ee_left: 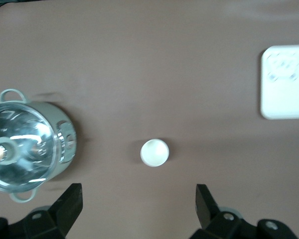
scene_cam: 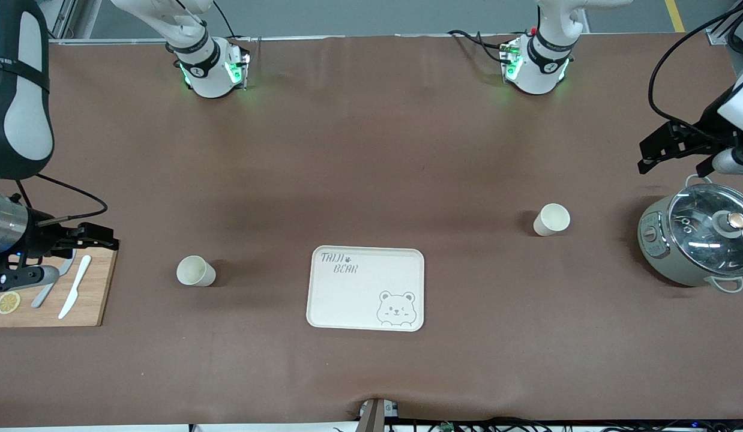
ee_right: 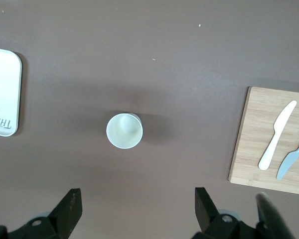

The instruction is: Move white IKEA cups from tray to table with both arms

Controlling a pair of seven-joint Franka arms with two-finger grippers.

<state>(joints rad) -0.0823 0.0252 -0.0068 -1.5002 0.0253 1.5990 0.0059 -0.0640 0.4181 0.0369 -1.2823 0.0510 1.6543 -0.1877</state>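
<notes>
Two white IKEA cups stand upright on the brown table. One cup [scene_cam: 195, 271] stands toward the right arm's end and shows in the right wrist view [ee_right: 124, 131]. The other cup [scene_cam: 551, 219] stands toward the left arm's end and shows in the left wrist view [ee_left: 154, 152]. The bear-printed tray [scene_cam: 366, 288] lies between them, with nothing on it. My right gripper [scene_cam: 110, 237] [ee_right: 137, 211] is open and empty over the cutting board's edge, apart from its cup. My left gripper [scene_cam: 647, 157] [ee_left: 138, 209] is open and empty above the pot, apart from its cup.
A grey-green pot with a glass lid [scene_cam: 698, 240] stands at the left arm's end of the table. A wooden cutting board [scene_cam: 89, 300] at the right arm's end holds a white knife [scene_cam: 75, 287], a grey knife [scene_cam: 50, 288] and a lemon slice [scene_cam: 8, 302].
</notes>
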